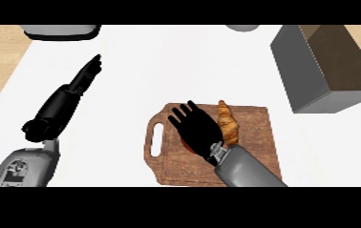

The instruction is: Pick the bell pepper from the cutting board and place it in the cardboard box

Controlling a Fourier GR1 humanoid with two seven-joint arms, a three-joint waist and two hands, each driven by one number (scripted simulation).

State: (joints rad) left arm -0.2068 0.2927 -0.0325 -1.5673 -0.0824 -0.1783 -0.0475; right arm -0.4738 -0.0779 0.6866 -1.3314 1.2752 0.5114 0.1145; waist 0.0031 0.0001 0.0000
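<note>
A brown wooden cutting board [257,141] with a handle slot lies at the lower middle of the counter. My right hand [201,130] hovers over its left half, fingers straight and spread, open. Only a dark red sliver of the bell pepper [187,147] shows under the palm; the rest is hidden. The cardboard box [300,69], grey outside and brown inside, stands open at the upper right, well apart from the board. My left hand [67,98] rests at the left with its fingers straight, pointing away.
A golden croissant [227,122] lies on the board just right of my right hand. A grey-and-white appliance [60,30] sits at the back left edge. A pale round object [242,27] shows at the back middle. White counter lies between board and box.
</note>
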